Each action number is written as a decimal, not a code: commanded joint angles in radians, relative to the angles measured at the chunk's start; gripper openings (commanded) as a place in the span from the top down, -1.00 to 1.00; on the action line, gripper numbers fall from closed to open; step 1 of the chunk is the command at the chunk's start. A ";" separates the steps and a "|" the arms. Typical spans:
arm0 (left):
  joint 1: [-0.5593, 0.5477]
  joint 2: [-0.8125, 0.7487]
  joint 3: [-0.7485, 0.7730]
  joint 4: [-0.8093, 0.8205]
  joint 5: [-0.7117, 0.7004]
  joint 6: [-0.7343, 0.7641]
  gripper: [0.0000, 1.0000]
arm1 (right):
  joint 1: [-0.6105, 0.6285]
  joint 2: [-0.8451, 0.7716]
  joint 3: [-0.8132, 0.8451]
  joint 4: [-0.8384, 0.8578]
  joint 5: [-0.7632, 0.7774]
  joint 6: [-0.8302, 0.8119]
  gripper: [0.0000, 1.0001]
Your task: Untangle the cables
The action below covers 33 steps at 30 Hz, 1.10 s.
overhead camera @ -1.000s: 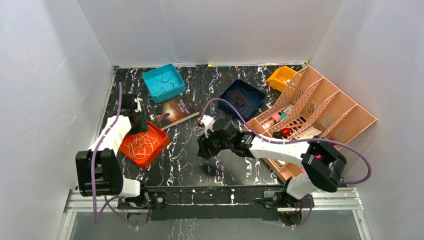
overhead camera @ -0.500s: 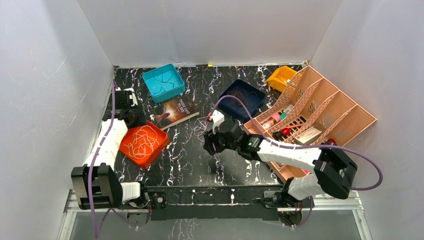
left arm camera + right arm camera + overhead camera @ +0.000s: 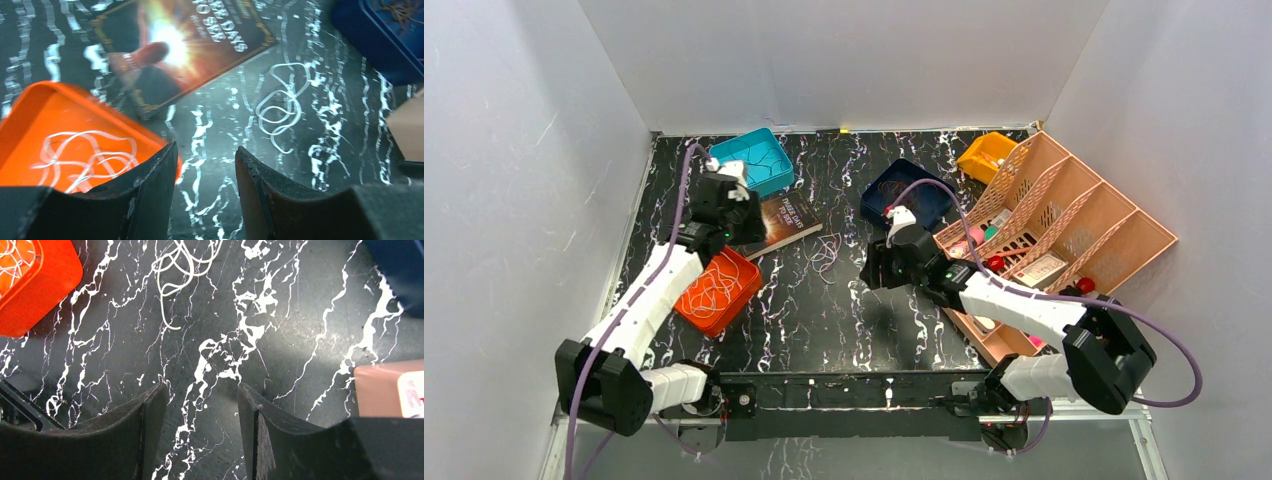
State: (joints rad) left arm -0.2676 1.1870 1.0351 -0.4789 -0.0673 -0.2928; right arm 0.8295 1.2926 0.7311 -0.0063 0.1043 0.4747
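A loose whitish cable (image 3: pixel 825 254) lies in loops on the black marble table, between my two grippers. It shows in the left wrist view (image 3: pixel 280 104) and at the top of the right wrist view (image 3: pixel 184 261). More whitish cables (image 3: pixel 710 288) lie in the orange tray (image 3: pixel 686 310), thin ones in the teal tray (image 3: pixel 754 160), and brown ones (image 3: pixel 403 9) in the dark blue tray (image 3: pixel 929 205). My left gripper (image 3: pixel 728 226) hovers open and empty over the book's near-left corner, by the orange tray (image 3: pixel 30 115). My right gripper (image 3: pixel 875 272) is open and empty over bare table, right of the loose cable.
A book (image 3: pixel 776 222) lies left of centre, beside the orange tray. A pink slotted organizer (image 3: pixel 1074 215) with small items fills the right side, its corner in the right wrist view (image 3: pixel 380 385). A yellow bin (image 3: pixel 984 152) stands at the back right.
My left gripper moved from the orange tray's far-left side rightwards to over the book. My right gripper moved right and away, and the loose whitish cable now lies uncovered on the table.
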 commanded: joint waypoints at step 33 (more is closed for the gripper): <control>-0.388 0.602 0.148 0.284 -0.105 -0.103 0.13 | -0.012 -0.097 -0.165 0.081 -0.142 0.082 -0.23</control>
State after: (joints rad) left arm -0.6510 1.7954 1.1736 -0.1905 -0.1738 -0.4221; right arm 0.8192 1.2011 0.5709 0.0296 -0.0170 0.5613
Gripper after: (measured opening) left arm 0.436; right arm 0.613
